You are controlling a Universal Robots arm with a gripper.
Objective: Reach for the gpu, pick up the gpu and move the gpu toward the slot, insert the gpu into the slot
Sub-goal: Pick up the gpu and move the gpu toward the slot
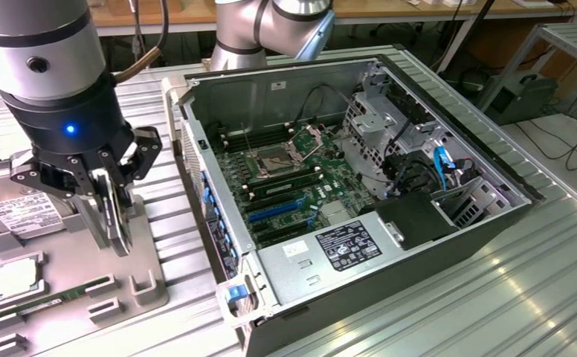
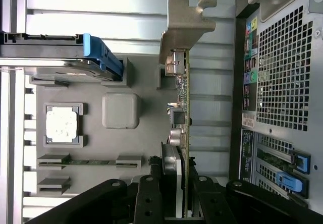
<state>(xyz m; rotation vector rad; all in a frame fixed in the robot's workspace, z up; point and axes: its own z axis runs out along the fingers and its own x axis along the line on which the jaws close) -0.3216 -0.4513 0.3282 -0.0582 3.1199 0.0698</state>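
Note:
The gpu (image 1: pixel 121 223) stands on edge over the grey fixture tray (image 1: pixel 149 253), at the exterior view's left. My gripper (image 1: pixel 112 227) comes down from above and is shut on it, one finger on each face. In the wrist view the gpu (image 2: pixel 182 98) appears edge-on, its silver bracket (image 2: pixel 184 22) at the far end, and my gripper (image 2: pixel 182 183) clamps the near end. I cannot tell whether the card's lower edge still touches the tray. The blue slot (image 1: pixel 271 212) lies on the motherboard inside the open computer case (image 1: pixel 487 171), to the exterior view's right of my gripper.
The tray also holds a silver hard drive (image 1: pixel 26 212) (image 2: pixel 60 57), a processor chip (image 1: pixel 15 275) (image 2: pixel 63 124) and a green memory stick (image 1: pixel 50 301) (image 2: pixel 88 161). The case's rear panel (image 2: pixel 282 82) stands close beside the card. The arm's base (image 1: pixel 259 30) rises behind the case.

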